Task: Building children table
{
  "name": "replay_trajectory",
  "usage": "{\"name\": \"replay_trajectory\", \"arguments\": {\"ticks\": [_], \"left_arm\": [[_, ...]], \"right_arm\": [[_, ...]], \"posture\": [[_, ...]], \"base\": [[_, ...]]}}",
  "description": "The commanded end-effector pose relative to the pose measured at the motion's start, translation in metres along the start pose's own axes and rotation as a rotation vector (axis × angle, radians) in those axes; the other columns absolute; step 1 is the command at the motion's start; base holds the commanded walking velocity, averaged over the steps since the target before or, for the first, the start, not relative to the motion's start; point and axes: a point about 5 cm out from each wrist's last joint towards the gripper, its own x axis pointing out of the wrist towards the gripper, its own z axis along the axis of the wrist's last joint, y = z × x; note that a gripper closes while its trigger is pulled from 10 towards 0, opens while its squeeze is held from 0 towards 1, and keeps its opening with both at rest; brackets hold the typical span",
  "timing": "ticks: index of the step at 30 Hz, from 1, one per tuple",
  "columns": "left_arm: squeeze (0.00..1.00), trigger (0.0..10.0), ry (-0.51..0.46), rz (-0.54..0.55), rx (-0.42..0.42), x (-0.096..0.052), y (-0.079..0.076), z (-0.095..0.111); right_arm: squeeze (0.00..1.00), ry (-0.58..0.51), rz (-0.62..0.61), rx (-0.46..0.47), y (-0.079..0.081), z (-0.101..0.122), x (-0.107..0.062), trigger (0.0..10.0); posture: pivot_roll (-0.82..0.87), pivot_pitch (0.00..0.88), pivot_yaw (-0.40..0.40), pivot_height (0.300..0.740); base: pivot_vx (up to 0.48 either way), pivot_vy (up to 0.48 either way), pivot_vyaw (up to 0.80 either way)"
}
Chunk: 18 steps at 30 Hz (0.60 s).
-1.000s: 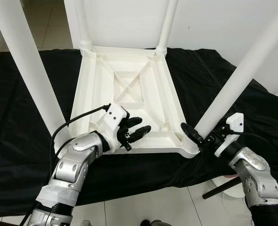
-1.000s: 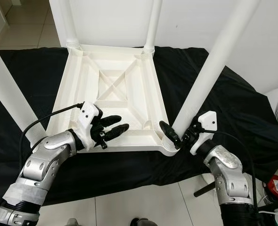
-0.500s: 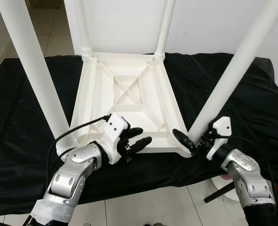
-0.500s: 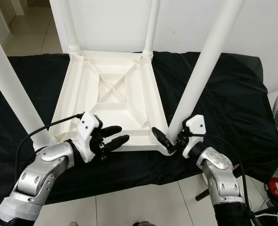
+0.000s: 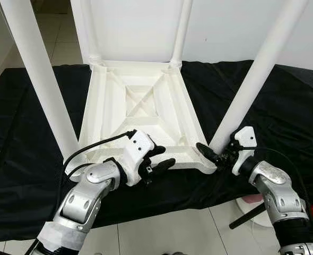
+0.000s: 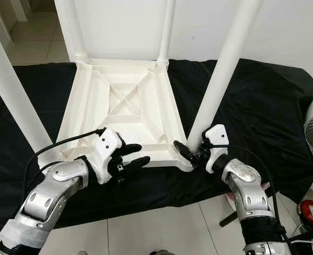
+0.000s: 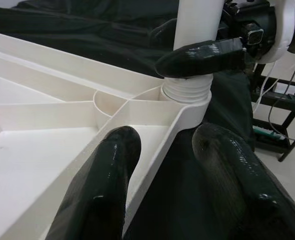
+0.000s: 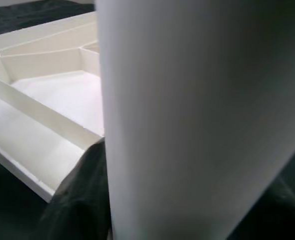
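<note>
Straddling the tabletop (image 5: pixel 140 114) rim, parted left end effector (image 7: pixel 172 165); right end effector (image 5: pixel 216 155) clamping near leg (image 5: pixel 252 79).

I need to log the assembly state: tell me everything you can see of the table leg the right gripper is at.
The near-right leg is a plain white tube, plastic by its look, standing in the corner socket of the upside-down white tabletop on the black cloth. It leans away from the tabletop's centre as seen from the head. Its foot ends in a ribbed collar seated in the socket. The right gripper closes around it just above that collar.
</note>
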Motion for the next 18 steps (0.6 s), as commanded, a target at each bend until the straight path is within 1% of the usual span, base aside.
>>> {"name": "replay_trajectory", "arguments": {"ticks": [1, 6, 7, 8, 10, 14, 15, 16, 18], "left_arm": [[0.00, 10.0, 0.001, -0.012, -0.019, 0.001, -0.005, -0.001], [0.00, 10.0, -0.012, -0.004, -0.031, 0.004, -0.009, 0.001], [0.00, 10.0, -0.021, 0.007, -0.035, 0.007, -0.010, 0.003], [0.00, 10.0, -0.021, 0.007, -0.035, 0.007, -0.010, 0.003], [0.00, 10.0, -0.030, 0.034, -0.015, 0.009, -0.008, 0.004], [0.00, 10.0, -0.028, 0.063, -0.004, 0.010, -0.005, 0.004], [0.00, 10.0, -0.017, 0.078, -0.010, 0.009, -0.001, 0.002], [0.00, 10.0, -0.017, 0.078, -0.010, 0.009, -0.001, 0.002], [0.00, 10.0, -0.012, 0.095, -0.006, 0.009, 0.003, 0.002]], "right_arm": [[0.00, 0.024, 0.026, 0.005, 0.005, -0.003, 0.003, 0.0], [0.00, 0.039, 0.021, 0.033, 0.012, -0.009, 0.002, 0.0], [0.00, 0.050, 0.000, 0.057, 0.019, -0.013, 0.004, 0.0], [0.00, 0.050, 0.000, 0.057, 0.019, -0.013, 0.004, 0.0], [0.00, 0.068, -0.059, 0.068, 0.020, -0.015, 0.007, 0.0], [0.00, 0.074, -0.100, 0.069, 0.021, -0.015, 0.010, 0.0], [0.00, 0.075, -0.192, 0.074, 0.030, -0.015, 0.018, 0.0], [0.00, 0.075, -0.192, 0.074, 0.030, -0.015, 0.018, 0.0], [0.00, 0.078, -0.251, 0.115, 0.042, -0.017, 0.025, 0.0]], "posture": [[0.04, 0.047, -0.053, 0.740], [0.04, 0.057, -0.057, 0.740], [0.03, 0.062, -0.060, 0.740], [0.03, 0.062, -0.060, 0.740], [0.03, 0.064, -0.060, 0.740], [0.03, 0.065, -0.057, 0.740], [0.02, 0.063, -0.054, 0.740], [0.02, 0.063, -0.054, 0.740], [0.02, 0.063, -0.051, 0.740]], "base": [[0.000, 0.000, 0.00], [0.000, 0.000, 0.00], [0.000, 0.000, 0.00], [0.000, 0.000, 0.00], [0.000, 0.000, 0.00], [0.000, 0.000, 0.00], [0.000, 0.000, 0.00], [0.000, 0.000, 0.00], [0.000, 0.000, 0.00]]}}
